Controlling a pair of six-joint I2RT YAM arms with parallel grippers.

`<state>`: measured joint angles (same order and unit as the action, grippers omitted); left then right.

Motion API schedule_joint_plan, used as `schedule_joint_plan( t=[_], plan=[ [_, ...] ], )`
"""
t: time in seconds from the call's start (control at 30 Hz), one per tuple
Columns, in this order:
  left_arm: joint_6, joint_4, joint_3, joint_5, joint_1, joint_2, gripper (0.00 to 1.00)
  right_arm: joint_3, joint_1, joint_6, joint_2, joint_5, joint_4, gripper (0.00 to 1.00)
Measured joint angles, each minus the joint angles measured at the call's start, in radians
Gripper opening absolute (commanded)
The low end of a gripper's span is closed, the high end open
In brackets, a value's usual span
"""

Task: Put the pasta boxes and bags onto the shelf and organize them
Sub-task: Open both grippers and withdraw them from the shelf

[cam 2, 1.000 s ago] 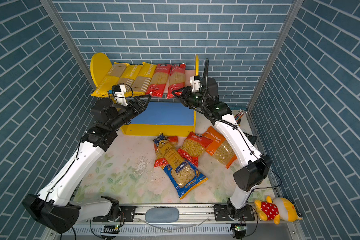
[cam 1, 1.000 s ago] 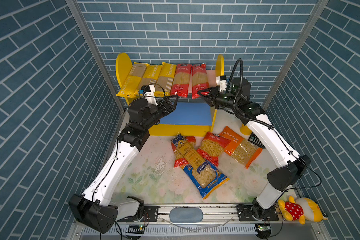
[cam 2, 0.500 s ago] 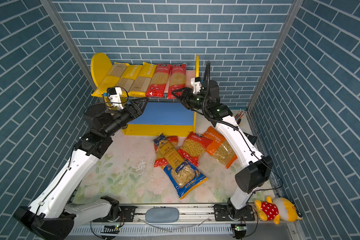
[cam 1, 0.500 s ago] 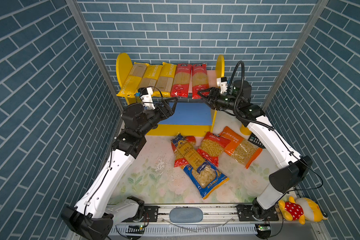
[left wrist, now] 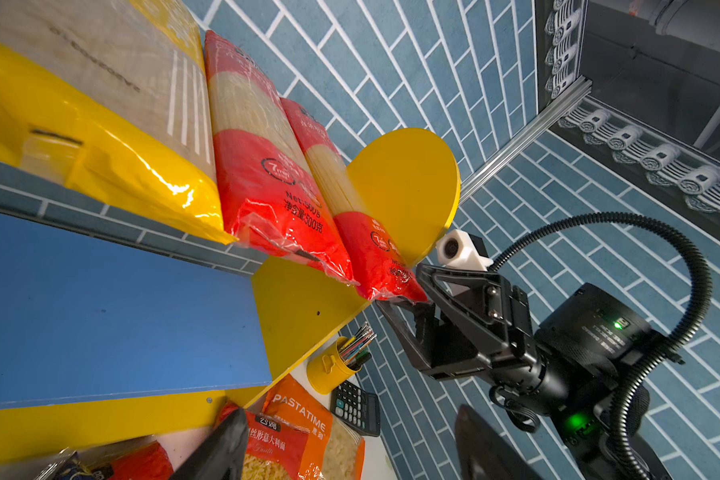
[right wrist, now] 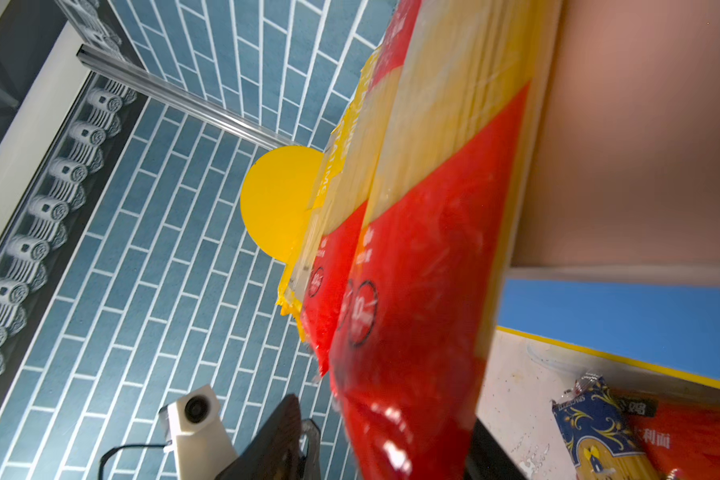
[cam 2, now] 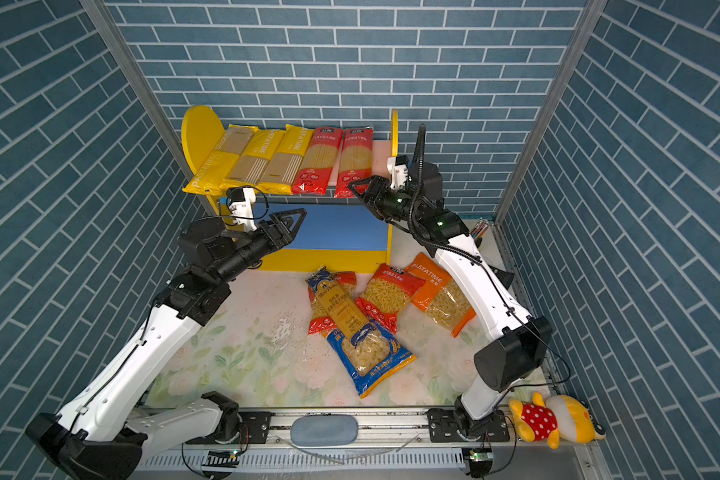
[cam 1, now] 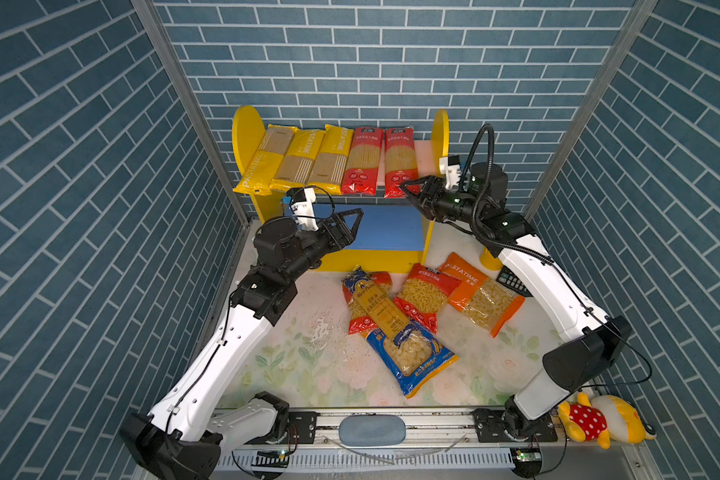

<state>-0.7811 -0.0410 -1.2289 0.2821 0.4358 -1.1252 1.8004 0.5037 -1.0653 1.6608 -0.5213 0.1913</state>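
Observation:
The shelf [cam 1: 246, 137] stands at the back wall. On its pink upper board lie three yellow spaghetti packs [cam 1: 296, 160] and two red ones [cam 1: 361, 162], side by side. My right gripper [cam 1: 406, 191] is open at the front end of the rightmost red pack [right wrist: 425, 291]; that end lies between its fingers, with a gap showing at one finger [right wrist: 283, 424]. My left gripper [cam 1: 356, 218] is open and empty in front of the upper board. On the table lie a dark-blue spaghetti pack [cam 1: 375, 307] and red [cam 1: 422, 293], orange [cam 1: 481, 293] and blue [cam 1: 412, 357] short-pasta bags.
A yellow pencil cup [left wrist: 329, 370] and a calculator [left wrist: 356, 407] sit to the right of the shelf, behind my right arm. A plush toy [cam 1: 591, 419] lies off the table at the front right. Crumbs [cam 1: 321, 328] are scattered on the flowered mat.
My right gripper's jaws have opened around the red pack's end. My left arm has drawn back a little from the upper board's edge.

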Motion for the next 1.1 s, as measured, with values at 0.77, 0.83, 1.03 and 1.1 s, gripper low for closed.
schedule_joint_plan(
  t=[0.77,0.83,1.03,1.1],
  plan=[
    [0.012,-0.014,0.017,-0.020,0.002,0.017,0.79,0.072,0.017,-0.031,0.094,-0.150,-0.127,0.27],
    [0.013,-0.016,0.017,-0.021,0.002,0.021,0.79,0.071,0.014,-0.043,0.094,-0.166,-0.132,0.43],
    [0.020,-0.029,0.035,-0.021,0.002,0.061,0.79,0.007,0.007,-0.063,0.080,-0.182,-0.146,0.59],
    [0.026,-0.031,0.056,-0.020,0.004,0.079,0.79,-0.038,0.007,-0.060,0.061,-0.183,-0.147,0.60]
  ],
)
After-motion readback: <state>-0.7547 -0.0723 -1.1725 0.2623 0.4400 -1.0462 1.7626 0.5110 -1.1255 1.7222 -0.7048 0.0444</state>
